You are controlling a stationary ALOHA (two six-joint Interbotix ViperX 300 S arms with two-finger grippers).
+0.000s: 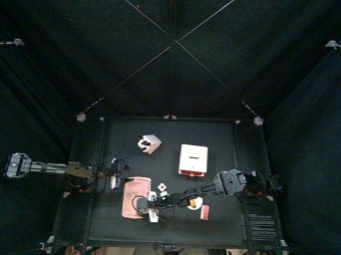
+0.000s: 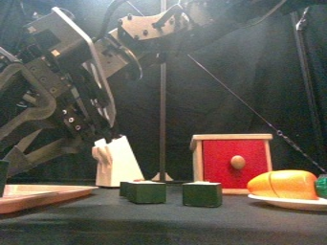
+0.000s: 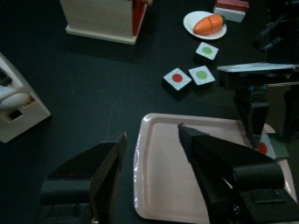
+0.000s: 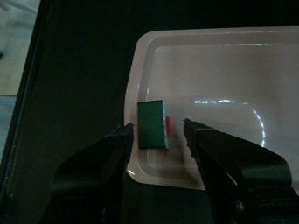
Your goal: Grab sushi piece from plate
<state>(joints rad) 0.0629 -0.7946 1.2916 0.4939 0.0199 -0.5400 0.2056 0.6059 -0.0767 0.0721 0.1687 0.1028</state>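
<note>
I hold right tool (image 4: 162,131) jaws wide apart above sushi piece (image 4: 153,124) on plate (image 4: 233,61), ready to straddle it. Left tool (image 3: 158,153) jaws apart, parked over plate.

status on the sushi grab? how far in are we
Done: the right gripper is positioned over the pink plate, jaws open on either side of the sushi piece near the plate's rim. In hand: nothing yet; neither jaw visibly touches the piece. Left: lower onto it, close and lift it off the plate. The left gripper hangs open over the plate's other end, holding nothing.
</note>
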